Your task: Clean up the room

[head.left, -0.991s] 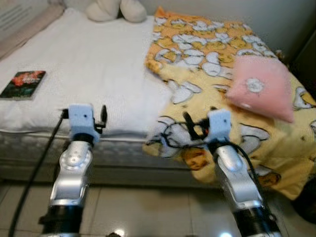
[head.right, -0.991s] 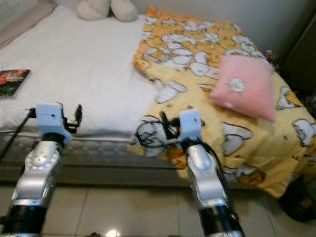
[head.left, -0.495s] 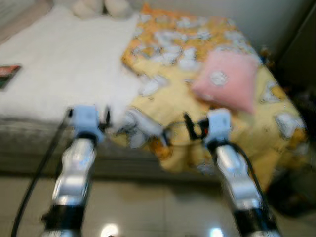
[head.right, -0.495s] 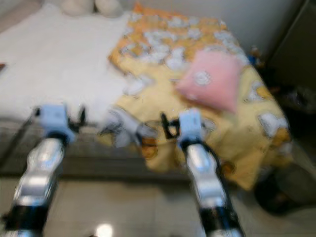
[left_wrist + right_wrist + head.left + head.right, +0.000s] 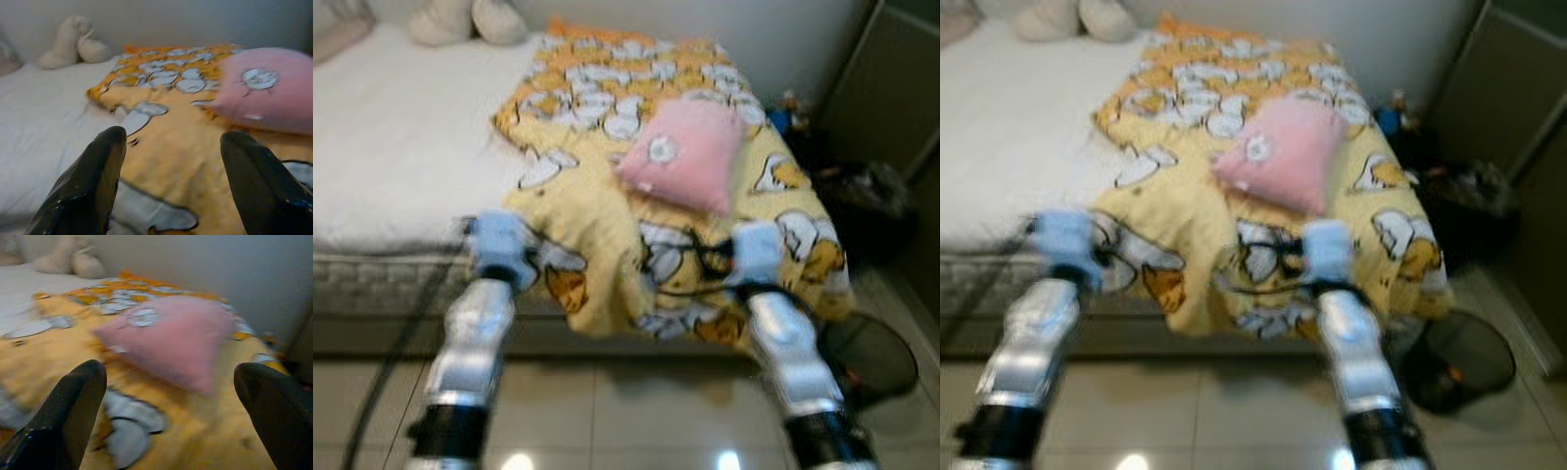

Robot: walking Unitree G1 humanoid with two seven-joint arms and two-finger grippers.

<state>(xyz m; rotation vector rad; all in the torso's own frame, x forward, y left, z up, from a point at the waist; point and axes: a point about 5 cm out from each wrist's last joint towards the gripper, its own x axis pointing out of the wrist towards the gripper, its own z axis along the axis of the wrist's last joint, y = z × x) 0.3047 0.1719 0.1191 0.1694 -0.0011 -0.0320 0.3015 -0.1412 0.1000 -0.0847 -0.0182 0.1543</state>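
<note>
A pink pillow (image 5: 680, 155) lies on a yellow duck-print blanket (image 5: 597, 220) that covers the right half of the bed and hangs over its near edge. Both arms are held out in front of me over the floor, just short of the bed's edge. In the left wrist view my left gripper (image 5: 173, 134) is open and empty, pointing across the blanket with the pillow (image 5: 264, 90) off to one side. My right gripper (image 5: 171, 368) is open and empty too, and it points straight at the pillow (image 5: 166, 340). The head views are blurred.
The bare white mattress (image 5: 391, 137) takes up the bed's left half, with a cream plush toy (image 5: 465, 20) at its far end. A dark round bin (image 5: 873, 357) sits on the tiled floor (image 5: 607, 411) at the right, beside dark clutter (image 5: 862, 186) and a dark cabinet (image 5: 896, 78).
The camera has swung right: the bed slid left in the picture, the book left the view, and the bin and cabinet came in. Both arms keep the same pose, grippers open.
</note>
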